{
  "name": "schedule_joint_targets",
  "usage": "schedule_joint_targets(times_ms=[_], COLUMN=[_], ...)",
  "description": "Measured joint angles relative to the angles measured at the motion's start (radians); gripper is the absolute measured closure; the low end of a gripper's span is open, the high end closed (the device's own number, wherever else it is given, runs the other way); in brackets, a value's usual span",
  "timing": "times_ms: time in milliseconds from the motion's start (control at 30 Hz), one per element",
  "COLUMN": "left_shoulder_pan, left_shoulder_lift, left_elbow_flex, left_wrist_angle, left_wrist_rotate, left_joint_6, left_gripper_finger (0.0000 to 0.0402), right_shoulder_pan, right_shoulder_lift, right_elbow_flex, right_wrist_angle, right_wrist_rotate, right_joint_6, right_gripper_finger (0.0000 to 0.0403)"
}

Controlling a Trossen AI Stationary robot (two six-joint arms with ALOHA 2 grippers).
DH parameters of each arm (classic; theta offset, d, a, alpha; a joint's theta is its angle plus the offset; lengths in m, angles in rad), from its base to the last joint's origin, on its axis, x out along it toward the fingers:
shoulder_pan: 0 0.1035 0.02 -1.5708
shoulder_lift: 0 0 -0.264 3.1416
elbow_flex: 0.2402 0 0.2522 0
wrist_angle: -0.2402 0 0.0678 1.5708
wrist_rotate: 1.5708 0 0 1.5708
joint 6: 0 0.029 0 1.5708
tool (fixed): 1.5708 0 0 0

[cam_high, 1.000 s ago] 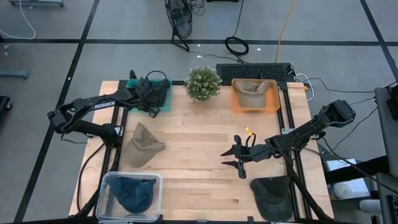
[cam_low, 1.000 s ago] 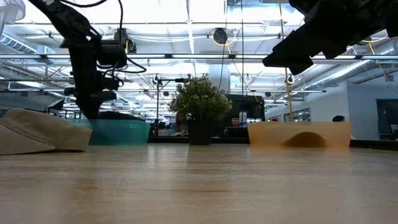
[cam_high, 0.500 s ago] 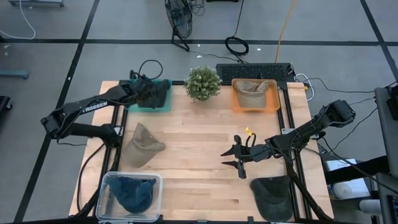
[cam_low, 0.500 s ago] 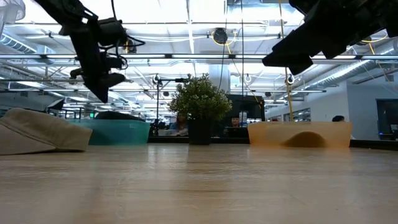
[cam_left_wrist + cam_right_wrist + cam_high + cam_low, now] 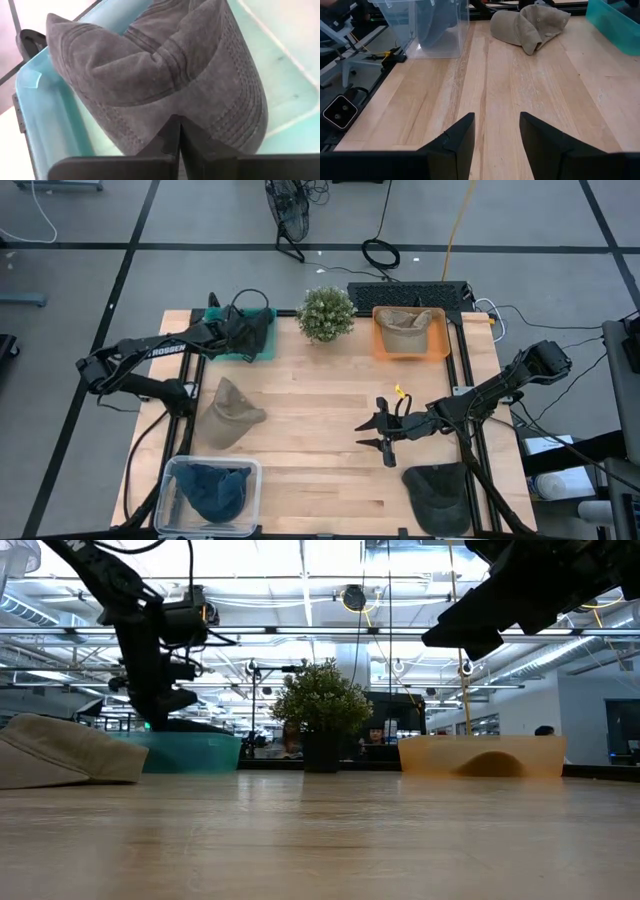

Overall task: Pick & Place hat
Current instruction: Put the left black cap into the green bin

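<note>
A dark grey hat (image 5: 165, 70) lies in the teal bin (image 5: 55, 125) at the table's far left, with the bin (image 5: 266, 354) also showing from above. My left gripper (image 5: 177, 131) is shut just above the hat, low over the bin (image 5: 200, 752). My right gripper (image 5: 385, 436) hovers open over the table's right middle, touching nothing, with bare wood between its fingers (image 5: 460, 145). A tan hat (image 5: 232, 415) rests loose on the table's left side. My left gripper is shut and empty just above the grey hat, coming slanting down from the table's left. The hat's body rests in the teal bin.
A clear bin with a blue hat (image 5: 210, 490) stands near left. An orange bin with a tan hat (image 5: 408, 330) and a potted plant (image 5: 326, 313) stand at the far edge. A black hat (image 5: 438, 495) lies near right. Bare wood spans the table's middle.
My left gripper rose, then came back down over the teal bin. The grey hat stayed in the bin. My right arm kept still.
</note>
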Motion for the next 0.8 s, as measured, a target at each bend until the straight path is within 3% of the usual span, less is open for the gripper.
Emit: schedule_joint_targets(times_ms=[367, 800], left_shoulder_pan=[-0.001, 0.000], left_shoulder_lift=[-0.003, -0.015], left_elbow_flex=[-0.090, -0.088], left_wrist_angle=[0.081, 0.059], left_wrist_rotate=[-0.008, 0.026], left_joint_6=[-0.011, -0.010], left_gripper_finger=[0.0392, 0.0392], right_shoulder_pan=[0.000, 0.000], right_shoulder_lift=[0.000, 0.000], right_elbow_flex=[0.000, 0.000], right_wrist_angle=[0.000, -0.004], right_wrist_rotate=[0.000, -0.001], right_joint_6=[0.004, 0.004], right_gripper_finger=[0.0259, 0.0259])
